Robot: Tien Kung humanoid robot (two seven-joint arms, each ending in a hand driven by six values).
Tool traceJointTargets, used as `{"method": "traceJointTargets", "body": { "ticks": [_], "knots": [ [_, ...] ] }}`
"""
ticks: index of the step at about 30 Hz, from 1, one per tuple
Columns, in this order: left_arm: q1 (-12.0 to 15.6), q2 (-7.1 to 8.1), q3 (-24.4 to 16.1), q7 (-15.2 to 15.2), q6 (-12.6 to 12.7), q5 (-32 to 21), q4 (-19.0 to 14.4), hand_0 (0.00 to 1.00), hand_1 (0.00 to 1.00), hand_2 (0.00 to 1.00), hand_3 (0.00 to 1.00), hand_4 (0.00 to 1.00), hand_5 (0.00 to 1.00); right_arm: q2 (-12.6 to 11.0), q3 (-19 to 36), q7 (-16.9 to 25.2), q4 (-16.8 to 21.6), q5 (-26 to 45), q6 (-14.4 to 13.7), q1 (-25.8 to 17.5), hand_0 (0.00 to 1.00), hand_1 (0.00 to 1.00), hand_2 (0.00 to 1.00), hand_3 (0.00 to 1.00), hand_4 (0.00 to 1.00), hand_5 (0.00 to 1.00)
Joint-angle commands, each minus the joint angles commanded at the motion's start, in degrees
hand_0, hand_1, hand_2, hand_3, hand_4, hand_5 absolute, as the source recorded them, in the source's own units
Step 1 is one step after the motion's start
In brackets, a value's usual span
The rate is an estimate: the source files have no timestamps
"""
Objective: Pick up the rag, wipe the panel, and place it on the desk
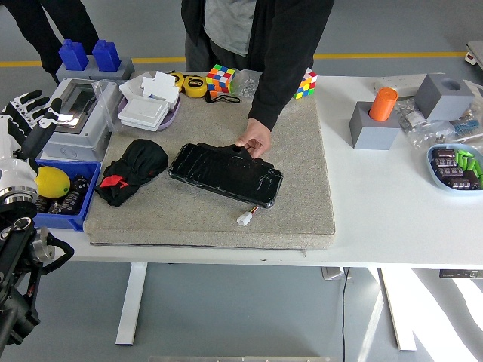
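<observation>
A black rag (134, 170) with a small red patch lies crumpled on the left part of a grey felt mat (302, 181). A glossy black panel (225, 173) lies at the mat's middle, with a white connector at its near edge. A person's hand (255, 139) rests on the panel's far edge. My left hand (24, 121) is raised at the picture's left edge, well left of the rag, fingers spread and empty. My right arm is out of view.
A blue bin (72, 197) with a yellow ball sits left of the mat. A grey box (81, 117), white tray (148, 108) and colour cubes (221, 78) stand behind. An orange cylinder in a grey block (377, 119) and a parts dish (456, 167) are at the right.
</observation>
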Motion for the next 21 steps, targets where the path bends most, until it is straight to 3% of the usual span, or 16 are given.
{"method": "traceJointTargets", "body": {
  "ticks": [21],
  "knots": [
    [0.05,-0.22,-0.31,0.67,-0.16,0.33,-0.60,0.569,0.595,0.638,0.638,0.878,0.312,0.01,0.23,0.01,-0.03,0.09,-0.02,0.17,0.589,0.600,0.525,0.524,0.868,0.350]
  ]
}}
